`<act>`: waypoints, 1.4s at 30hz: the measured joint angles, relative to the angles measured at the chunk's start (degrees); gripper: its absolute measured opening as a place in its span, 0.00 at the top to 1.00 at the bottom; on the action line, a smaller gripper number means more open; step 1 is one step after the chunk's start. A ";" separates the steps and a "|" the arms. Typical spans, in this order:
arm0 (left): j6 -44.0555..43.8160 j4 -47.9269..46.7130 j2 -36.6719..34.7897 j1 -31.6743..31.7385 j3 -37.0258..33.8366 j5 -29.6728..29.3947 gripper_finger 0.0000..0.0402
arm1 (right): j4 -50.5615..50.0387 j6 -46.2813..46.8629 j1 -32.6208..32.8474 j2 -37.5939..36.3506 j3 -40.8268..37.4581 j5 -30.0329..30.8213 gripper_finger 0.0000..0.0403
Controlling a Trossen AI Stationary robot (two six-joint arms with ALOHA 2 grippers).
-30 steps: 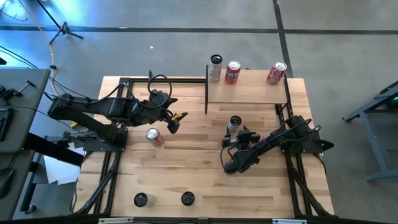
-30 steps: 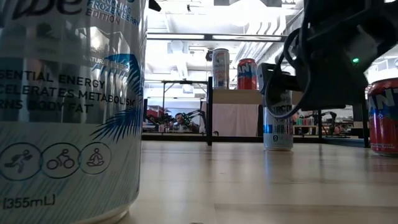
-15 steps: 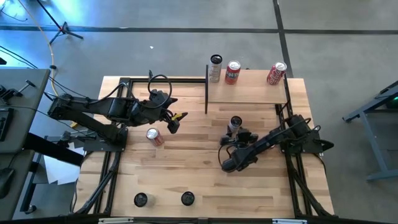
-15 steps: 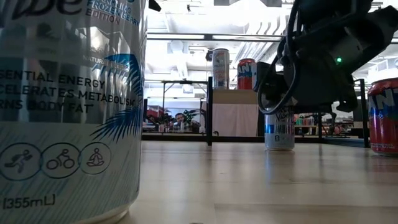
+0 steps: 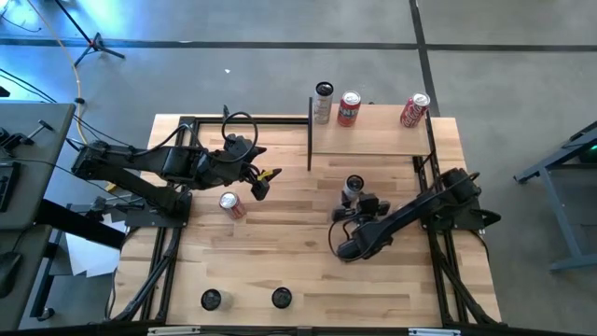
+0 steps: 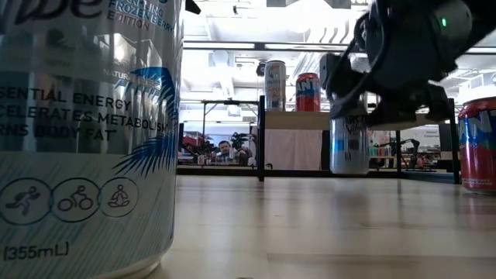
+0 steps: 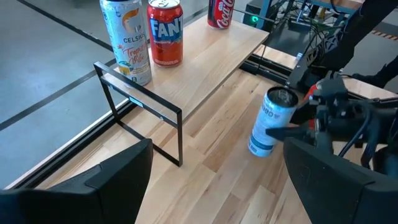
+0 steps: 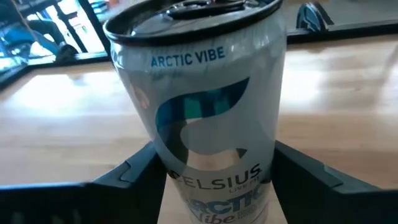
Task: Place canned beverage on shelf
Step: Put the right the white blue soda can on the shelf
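Both arms: matte black, segmented housings w/ looped black ext. cables. Left pincer: orange/yellow tip accents. Right arm: green status LED.

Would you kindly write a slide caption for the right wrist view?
Right gripper shut on the Celsius Arctic Vibe can, fingers at either side, above the wood tabletop.

Three cans on shelf (rear-right)
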 joint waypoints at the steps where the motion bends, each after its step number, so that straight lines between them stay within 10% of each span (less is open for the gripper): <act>1: 0.00 0.01 0.00 0.02 0.00 0.01 0.16 | -0.44 -0.02 0.00 -0.92 0.00 0.17 0.43; 28: 0.00 0.01 0.00 0.02 0.00 0.00 0.16 | -20.36 -26.21 -4.32 -40.54 0.00 5.40 0.43; 42: 0.00 -0.01 0.00 0.02 0.00 0.00 0.16 | -9.49 -43.25 -19.76 -40.28 0.00 7.99 0.43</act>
